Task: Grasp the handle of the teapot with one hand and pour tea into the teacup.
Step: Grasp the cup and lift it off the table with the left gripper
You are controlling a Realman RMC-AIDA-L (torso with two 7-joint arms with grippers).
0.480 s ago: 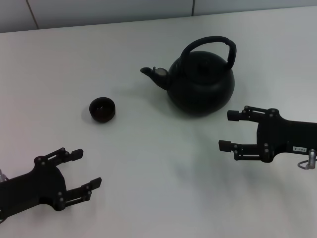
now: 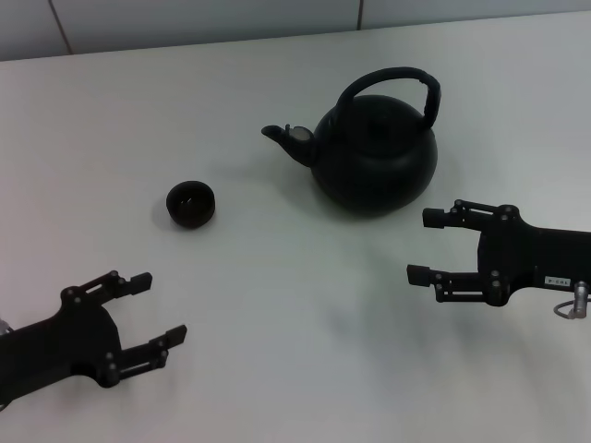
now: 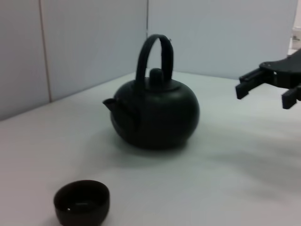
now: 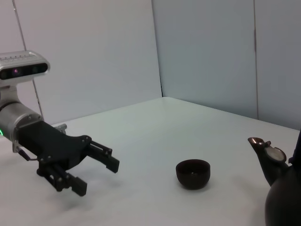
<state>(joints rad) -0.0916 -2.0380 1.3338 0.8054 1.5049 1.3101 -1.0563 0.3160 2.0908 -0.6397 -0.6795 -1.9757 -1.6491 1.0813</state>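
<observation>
The black teapot [image 2: 374, 157] stands upright at the back centre-right of the white table [image 2: 277, 305], its spout toward the teacup and its arched handle [image 2: 388, 77] free. The small black teacup [image 2: 190, 203] sits to its left, a hand's width from the spout. My right gripper [image 2: 423, 245] hovers open just in front of the teapot's right side, holding nothing and apart from it. My left gripper [image 2: 158, 307] is open and empty near the table's front left. The left wrist view shows the teapot [image 3: 155, 115], the teacup [image 3: 81, 202] and the right gripper [image 3: 263, 94]. The right wrist view shows the teacup [image 4: 193, 173] and the left gripper [image 4: 96, 176].
A pale panelled wall [image 2: 185, 18] runs behind the table's far edge. Nothing else lies on the table; bare surface stretches between the two grippers and in front of the teacup.
My left gripper has barely moved. The right gripper, teapot and teacup are practically where they were.
</observation>
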